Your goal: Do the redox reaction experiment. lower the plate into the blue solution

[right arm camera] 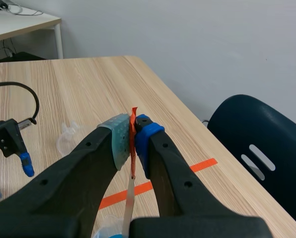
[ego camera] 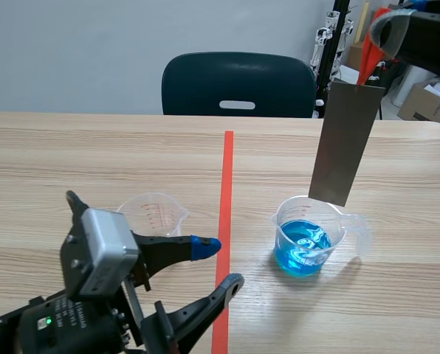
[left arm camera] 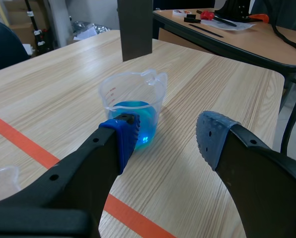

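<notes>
The plate (ego camera: 344, 144) hung upright in the upper right of the scene view, a grey metal strip dangling from an orange-red tab (ego camera: 369, 63) at its top edge, and that tab was pinched between the pads of the right gripper (ego camera: 382, 33), high up in the top right corner. From the right wrist view the grip read clearly: the right gripper (right arm camera: 132, 136) had both pads squeezed on the tab with the plate (right arm camera: 129, 198) dropping away edge-on beneath them. The plate's lower edge sat about level with the far rim of the beaker (ego camera: 306, 236), right of centre in the scene view, and the blue solution (ego camera: 303, 251) filled roughly the lower half of the beaker, its surface a little under that edge, so the plate looked dry, not yet in the liquid. In the left wrist view the plate (left arm camera: 135, 27) hung above and just beyond the beaker (left arm camera: 133, 114), ahead of the left gripper (left arm camera: 165, 141); whether it was truly over the mouth could not be told. So the step in hand was the lowering itself, barely begun. The next move would call for centring the plate over the opening, then a straight, slow descent without clipping the rim or tipping the light beaker. The left gripper (ego camera: 220, 264) sat low at the lower left, fingers partly open and holding nothing, beside an empty beaker (ego camera: 152, 214) and the tape line (ego camera: 225, 206).
</notes>
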`<state>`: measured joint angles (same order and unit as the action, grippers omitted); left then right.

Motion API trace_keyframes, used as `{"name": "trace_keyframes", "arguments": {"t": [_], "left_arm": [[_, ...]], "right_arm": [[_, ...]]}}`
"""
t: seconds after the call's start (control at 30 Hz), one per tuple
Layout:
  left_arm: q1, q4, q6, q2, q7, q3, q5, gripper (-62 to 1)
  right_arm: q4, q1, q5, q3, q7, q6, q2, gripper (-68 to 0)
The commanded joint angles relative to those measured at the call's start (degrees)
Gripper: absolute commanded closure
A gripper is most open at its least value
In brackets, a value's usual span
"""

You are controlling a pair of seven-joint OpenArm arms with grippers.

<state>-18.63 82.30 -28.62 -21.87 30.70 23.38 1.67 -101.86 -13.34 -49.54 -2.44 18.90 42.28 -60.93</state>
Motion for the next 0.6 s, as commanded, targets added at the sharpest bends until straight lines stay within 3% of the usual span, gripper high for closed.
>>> {"name": "trace_keyframes", "arguments": {"t": [0.0, 0.1, 0.3, 0.57], "left_arm": [[-1.5, 3.3, -0.1, -1.0, 1.0, -1.1, -0.5, -28.8], [-4.2, 6.3, -0.1, -3.0, 1.0, -3.2, -0.6, -30.0], [-9.6, 11.1, 0.0, -5.9, 1.0, -7.5, -0.6, -41.6], [-16.0, 14.3, 0.6, -9.4, 3.0, -10.5, -5.2, -49.9]], "right_arm": [[-0.6, 0.8, -0.5, 0.3, 0.3, 0.4, 0.5, -0.2], [-0.5, 0.8, 1.2, 0.3, 0.2, 0.4, 2.0, -0.2], [-0.5, 0.8, 5.6, 0.3, 0.3, 0.4, 5.1, -0.2], [0.1, 0.8, 10.7, 0.2, 0.7, 0.4, 9.0, -0.2]]}}
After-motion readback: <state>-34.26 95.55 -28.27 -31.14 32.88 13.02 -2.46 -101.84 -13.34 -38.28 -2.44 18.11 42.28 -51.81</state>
